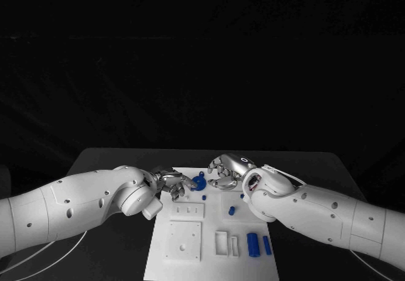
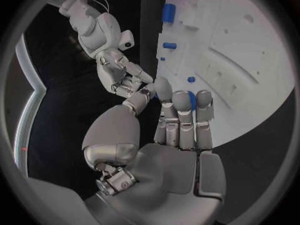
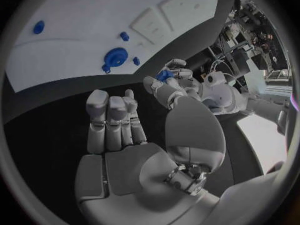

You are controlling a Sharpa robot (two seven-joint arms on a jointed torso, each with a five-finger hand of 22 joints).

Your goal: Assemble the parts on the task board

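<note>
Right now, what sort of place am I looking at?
Probably a robotics lab test bench: a white task board with small blue parts lies on a black table, and cluttered equipment racks stand behind.

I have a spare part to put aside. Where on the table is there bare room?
Bare black table lies along the task board's far edge and beside its right side. It is crowded at the board's far end, where the left hand and right hand meet.

The left hand (image 2: 178, 117) reaches toward the task board (image 2: 250, 75), fingers close together with a blue part (image 2: 192, 99) showing between the fingertips; the right hand (image 2: 125, 77) hangs just beside it — over the board's far edge; more blue parts (image 2: 169, 11) lie on the board.
</note>
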